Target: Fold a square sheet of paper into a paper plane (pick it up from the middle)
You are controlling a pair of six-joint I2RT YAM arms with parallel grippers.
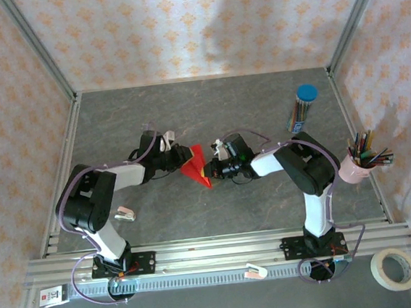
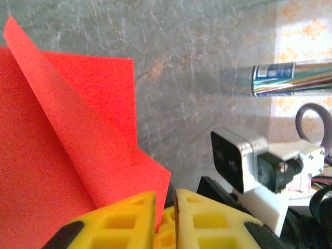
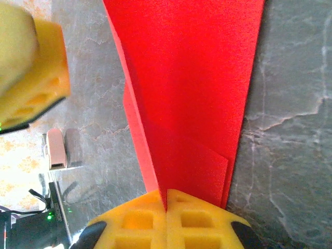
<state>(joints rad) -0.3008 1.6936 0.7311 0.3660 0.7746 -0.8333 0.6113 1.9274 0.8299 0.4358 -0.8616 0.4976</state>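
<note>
Red paper plane | gripped by the right jaw only | wrist views crop it

— What do your arms look like?
— My left arm and right arm have black joints and white shells, and each sits on a black base. Thin purplish cables loop alongside.
— And your grippers?
— My left gripper and right gripper carry yellow fingers with square moulded pockets and black outer corners. My right wrist's camera is a pale grey box on a white bracket, with one slotted screw.
</note>
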